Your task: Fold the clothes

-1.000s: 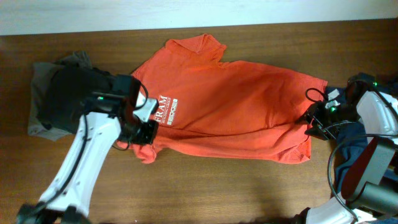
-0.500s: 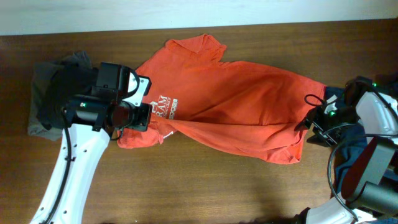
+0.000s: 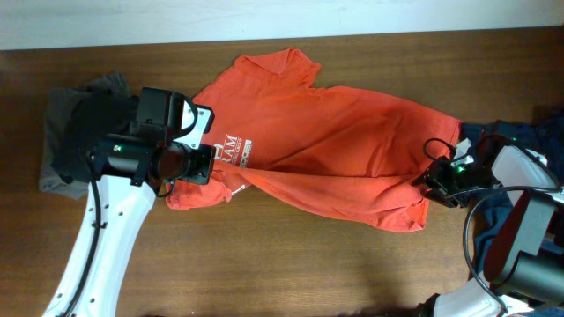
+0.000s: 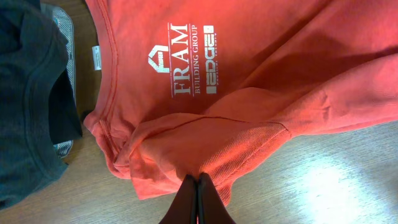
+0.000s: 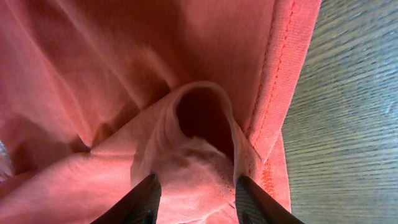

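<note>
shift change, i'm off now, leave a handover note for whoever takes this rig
Left gripper: jaws shut on bunched cloth of the orange T-shirt, beside its collar.
Right gripper: jaws astride a fold at the hem, grip unclear.
T-shirt lies rumpled across the table, print up; dark garments by the left arm, navy garment by the right.
No fold finished; all garments left to fold.

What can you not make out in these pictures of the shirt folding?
- Left gripper, shut on the T-shirt: fingertips hidden overhead beneath the left arm.
- Right gripper: right wrist view, bunched cloth fills its gap; grip unclear.
- Navy garment: overhead, cut by the right edge, covered by the right arm.
- Dark garments: overhead, left arm covers part; number unclear.
</note>
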You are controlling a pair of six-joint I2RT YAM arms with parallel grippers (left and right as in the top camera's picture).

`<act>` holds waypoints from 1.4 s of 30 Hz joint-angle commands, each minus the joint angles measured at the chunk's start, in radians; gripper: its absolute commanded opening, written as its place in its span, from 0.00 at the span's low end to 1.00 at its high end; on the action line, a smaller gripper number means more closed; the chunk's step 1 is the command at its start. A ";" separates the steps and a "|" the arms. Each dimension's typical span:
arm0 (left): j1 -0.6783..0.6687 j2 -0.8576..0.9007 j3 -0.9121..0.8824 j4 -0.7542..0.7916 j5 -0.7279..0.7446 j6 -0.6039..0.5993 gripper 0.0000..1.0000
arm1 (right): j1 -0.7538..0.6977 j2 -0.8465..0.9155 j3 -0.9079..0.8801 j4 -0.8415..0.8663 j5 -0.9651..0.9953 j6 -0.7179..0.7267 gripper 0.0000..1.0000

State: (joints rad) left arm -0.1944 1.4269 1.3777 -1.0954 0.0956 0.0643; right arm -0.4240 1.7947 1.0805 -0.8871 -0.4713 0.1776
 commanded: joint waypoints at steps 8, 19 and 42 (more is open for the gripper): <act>0.001 -0.007 0.013 0.003 -0.014 0.016 0.00 | -0.001 -0.004 -0.106 0.138 -0.126 -0.142 0.43; 0.001 -0.007 0.013 0.003 -0.014 0.016 0.00 | -0.010 -0.112 0.067 -0.135 -0.026 -0.196 0.12; 0.001 -0.007 0.013 0.011 -0.014 0.016 0.00 | 0.026 -0.019 -0.182 0.245 -0.053 -0.170 0.40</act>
State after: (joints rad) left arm -0.1944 1.4269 1.3777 -1.0882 0.0921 0.0643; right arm -0.4038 1.7691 0.9443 -0.6899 -0.5030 -0.0025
